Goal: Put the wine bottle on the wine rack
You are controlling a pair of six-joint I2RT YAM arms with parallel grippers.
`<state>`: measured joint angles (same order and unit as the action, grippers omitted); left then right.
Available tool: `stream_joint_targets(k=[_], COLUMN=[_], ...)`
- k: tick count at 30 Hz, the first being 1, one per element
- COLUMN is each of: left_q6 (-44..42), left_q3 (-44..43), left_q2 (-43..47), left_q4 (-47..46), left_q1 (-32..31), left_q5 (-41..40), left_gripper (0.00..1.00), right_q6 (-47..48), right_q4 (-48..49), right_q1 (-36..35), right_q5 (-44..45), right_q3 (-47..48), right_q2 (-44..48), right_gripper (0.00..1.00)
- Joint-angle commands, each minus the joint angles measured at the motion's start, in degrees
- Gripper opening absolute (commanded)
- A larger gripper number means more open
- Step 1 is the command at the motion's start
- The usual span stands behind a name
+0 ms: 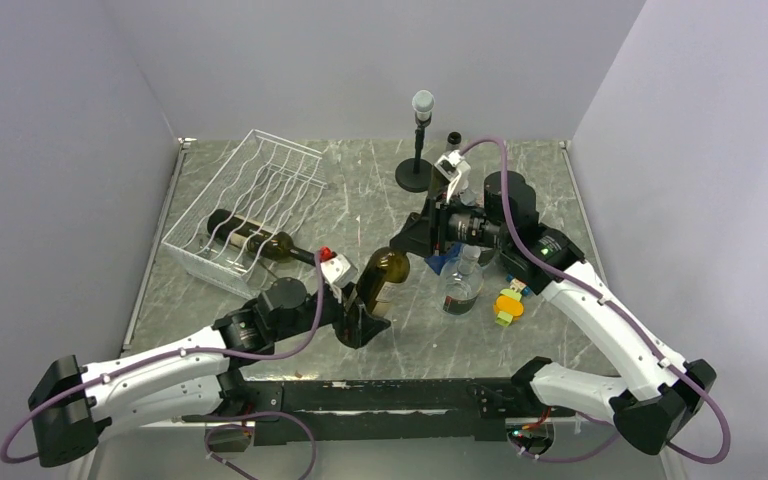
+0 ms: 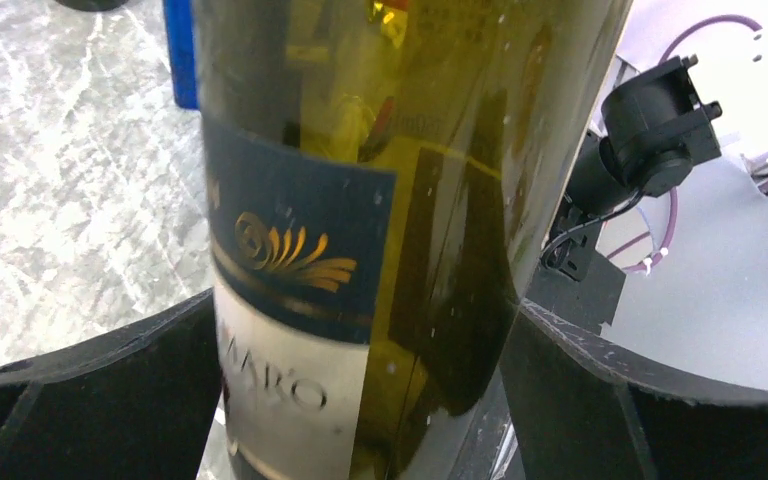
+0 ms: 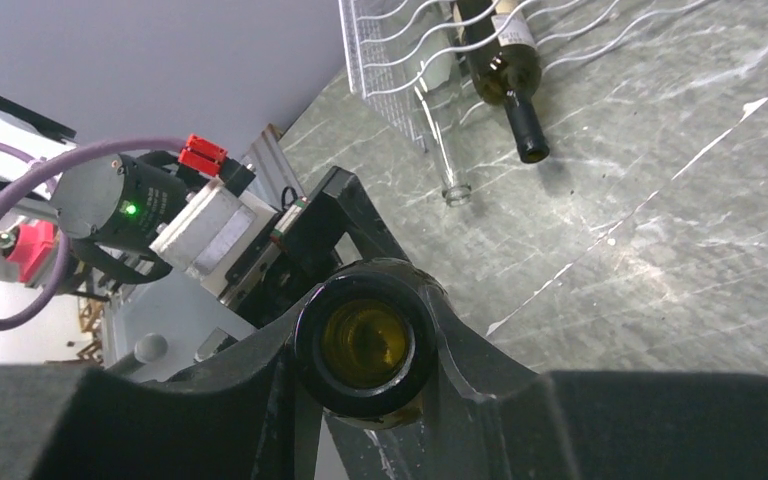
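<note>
Amber glass, the wine bottle [image 1: 382, 278] hangs tilted over the worktop's [image 1: 360, 190] near middle. The right gripper [image 3: 365, 348] is clenched on its neck; the left gripper [image 2: 360, 400] spreads wide round its body, gripping or merely cradling. The wine rack [image 1: 260, 190], far left, awaits it.
</note>
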<state>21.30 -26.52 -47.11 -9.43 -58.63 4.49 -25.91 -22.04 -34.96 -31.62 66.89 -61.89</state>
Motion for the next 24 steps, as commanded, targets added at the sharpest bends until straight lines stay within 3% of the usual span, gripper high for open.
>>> stream_joint_targets(k=[1, 5, 6, 10, 11, 12, 13, 16, 17, 18, 22, 24], left_q6=[-4.4, -5.2, -5.3, -5.5, -6.0, -6.4, -6.5, -9.0, -9.8, -11.0, -19.8, -25.3], left_q3=[-0.3, 0.2, 0.3, -0.4, -0.8, -1.3, -1.7, -3.1, -3.7, -4.7, -9.6, -12.0], left_q2=[-2.8, -3.2, -3.1, -3.0, -3.0, -3.1, -3.2, -3.1, -3.0, -2.9, -2.9, -2.9], left_q4=[-5.7, -6.0, -6.0, -5.0, -4.5, -3.8, -2.8, -1.2, -0.4, 0.8, 6.4, 8.9], left_q1=[-0.1, -0.1, -0.1, -0.1, -0.1, -0.1, -0.1, -0.1, -0.1, -0.2, -0.9, -1.8], left_q5=[7.0, 9.2, 9.3, 8.0, 7.8, 7.2, 6.0, 4.0, 2.7, 1.3, -2.7, -4.2], left_gripper=[0.99, 0.99, 0.94, 0.57, 0.39, 0.14, 0.02, 0.01, 0.01, 0.01, 0.01, 0.01], right_q6=[-5.8, -6.1, -6.1, -6.2, -6.2, -6.0, -5.9, -4.6, -4.0, -3.3, -0.7, 1.2], right_q4=[12.7, 13.8, 13.8, 14.3, 14.1, 13.5, 12.8, 9.1, 7.4, 5.8, 2.4, 1.0], right_q1=[0.0, 0.0, 0.0, 0.0, 0.0, 0.0, 0.0, 0.0, 0.0, 0.0, 0.0, 0.0], right_q5=[-4.8, -4.7, -4.7, -5.4, -5.4, -5.4, -5.3, -3.9, -3.0, -2.5, 0.3, 2.4], right_q3=[-0.8, -2.1, -2.3, -3.2, -3.3, -3.3, -3.3, -2.5, -2.0, -1.7, -1.1, -0.4], right_q2=[3.5, 5.0, 5.4, 6.6, 6.8, 7.0, 7.1, 7.3, 7.4, 7.5, 8.5, 8.9], right_gripper=[0.00, 0.00, 0.00, 0.00, 0.00, 0.00, 0.00, 0.00, 0.04, 0.15, 0.66, 0.80])
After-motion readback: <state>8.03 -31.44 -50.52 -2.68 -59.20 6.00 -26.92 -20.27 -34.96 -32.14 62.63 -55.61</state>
